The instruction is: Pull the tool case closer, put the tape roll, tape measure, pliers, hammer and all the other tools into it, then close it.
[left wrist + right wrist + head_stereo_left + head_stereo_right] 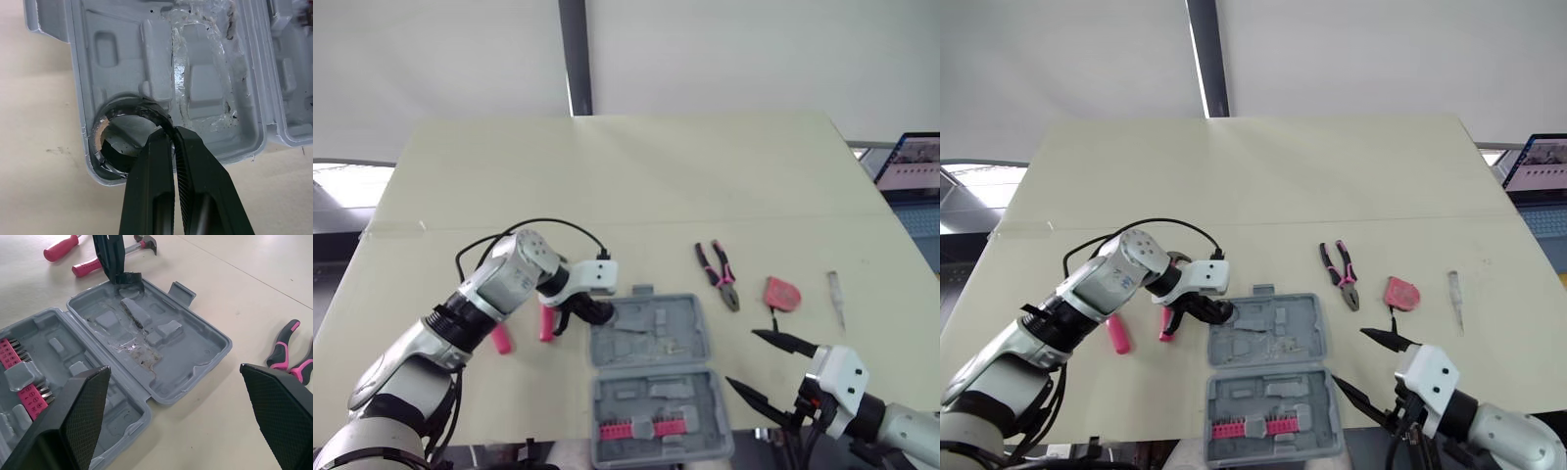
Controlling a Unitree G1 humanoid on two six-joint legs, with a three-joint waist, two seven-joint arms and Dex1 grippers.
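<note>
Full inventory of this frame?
table: 1, cream, underneath
tool case: 1, grey, open, centre
bit strips: 2, pink, case's near half
tape roll: 1, black, case's far-left corner
hammer: 1, pink-handled, left of case
screwdriver: 1, pink-handled, left of hammer
pliers: 1, pink-black, right of case
tape measure: 1, red, right of pliers
slim tool: 1, pale, far right
laptop: 1, dark, right edge
left gripper: black, shut on tape roll
right gripper: black, open

We observe bright, diffuse lighting: shadows beside the tool case [649, 333] are soft, with mild glare on its plastic.
</note>
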